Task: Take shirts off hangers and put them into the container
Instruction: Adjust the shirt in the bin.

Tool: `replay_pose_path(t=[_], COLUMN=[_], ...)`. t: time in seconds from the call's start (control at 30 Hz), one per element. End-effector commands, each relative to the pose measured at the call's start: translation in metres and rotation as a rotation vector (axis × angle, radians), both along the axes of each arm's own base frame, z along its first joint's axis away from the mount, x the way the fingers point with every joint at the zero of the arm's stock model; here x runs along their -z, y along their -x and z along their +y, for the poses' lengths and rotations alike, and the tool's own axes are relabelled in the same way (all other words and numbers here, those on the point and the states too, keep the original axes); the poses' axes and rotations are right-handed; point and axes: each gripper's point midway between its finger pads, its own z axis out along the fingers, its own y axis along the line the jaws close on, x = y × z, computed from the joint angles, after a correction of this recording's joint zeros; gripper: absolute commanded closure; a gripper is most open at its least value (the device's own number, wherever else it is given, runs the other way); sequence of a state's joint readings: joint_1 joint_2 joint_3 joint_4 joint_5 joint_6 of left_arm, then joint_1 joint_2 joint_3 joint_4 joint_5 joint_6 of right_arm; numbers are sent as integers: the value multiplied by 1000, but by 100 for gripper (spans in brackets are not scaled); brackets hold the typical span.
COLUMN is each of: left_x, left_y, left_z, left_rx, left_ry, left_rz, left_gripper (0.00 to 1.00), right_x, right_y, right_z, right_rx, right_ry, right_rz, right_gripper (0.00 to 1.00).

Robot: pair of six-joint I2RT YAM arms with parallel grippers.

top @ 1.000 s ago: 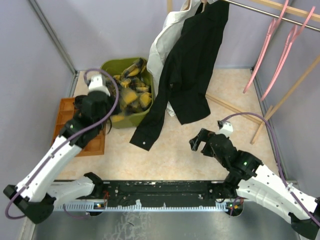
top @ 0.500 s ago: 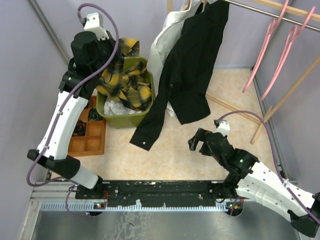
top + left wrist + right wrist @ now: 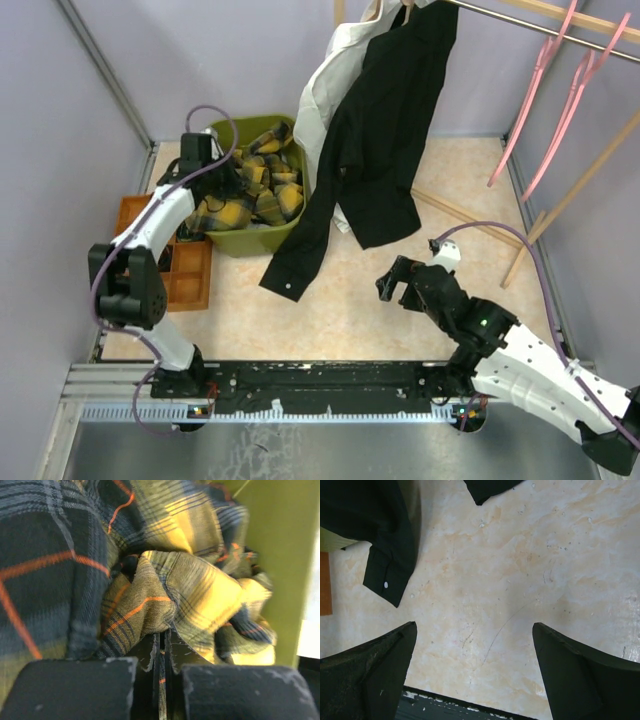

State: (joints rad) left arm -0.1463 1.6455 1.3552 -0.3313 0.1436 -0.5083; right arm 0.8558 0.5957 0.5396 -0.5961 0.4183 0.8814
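- Since half a second ago the left arm has dropped from high above the tub (image 3: 236,243) down into it, taking the plaid shirt (image 3: 262,192) along; the right arm has stayed put.
- Left gripper (image 3: 216,184) sits inside the tub, jaws pinched together on a fold of the plaid shirt (image 3: 192,587), close to the tub (image 3: 282,555) wall.
- Plaid shirt lies bunched in the tub, with white cloth (image 3: 252,223) showing under it.
- Right gripper (image 3: 399,283) hovers over the table (image 3: 340,310), jaws wide and holding nothing (image 3: 474,626).
- Black shirt (image 3: 385,150) hangs from the rail (image 3: 520,18), its cuff (image 3: 385,580) down near the tub.
- Cream shirt (image 3: 325,90) hangs just behind it.
- Two pink hangers (image 3: 535,100) hang at right.
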Motion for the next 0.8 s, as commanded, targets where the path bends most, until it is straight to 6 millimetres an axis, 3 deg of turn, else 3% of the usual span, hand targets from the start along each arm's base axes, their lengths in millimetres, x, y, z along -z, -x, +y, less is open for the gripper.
replay_pose_path(t=[0.0,0.13,0.27,0.4,0.5,0.57,0.77], left_x=[40,100,143,150,124,93,-13], left_y=[5,28,51,60,56,49,40], left_z=[-11,-39,-62,-68,-70,-67,-61], left_rx=[72,265,405,452,463,448,419], left_ry=[-6,-35,-97,-117,-131,-147,-182], left_rz=[128,344,470,497,433,355,87], left_gripper=[99,92,77,66,54,44,27], right_x=[-25,-24,-24,-24,-24,-25,-26], right_y=[-7,-9,-10,-9,-9,-9,-10], right_z=[0,1,5,6,5,4,4], right_rx=[21,22,15,8,11,13,17], right_ry=[-32,-34,-36,-28,-21,-23,-28], right_rz=[-68,-71,-68,-55,-54,-57,-62], right_gripper=[1,1,1,1,1,1,1])
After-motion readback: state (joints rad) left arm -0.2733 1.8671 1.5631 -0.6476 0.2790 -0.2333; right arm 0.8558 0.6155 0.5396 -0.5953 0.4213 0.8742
